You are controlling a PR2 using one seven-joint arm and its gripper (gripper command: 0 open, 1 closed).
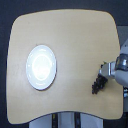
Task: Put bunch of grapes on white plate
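Down near the front edge on the exterior view's right, the bunch of grapes (97,83) sits on the light wooden bench (75,45), dark cluster running a bit diagonally. Right at its upper end is the tool (103,70), reaching in from the right edge with the grey arm (121,67) behind it. Honestly can't tell if it's clamped on the stem or just touching, too blurry. Way over on the left, well apart from the grapes, is the white plate (41,67), glossy, with nothing on it.
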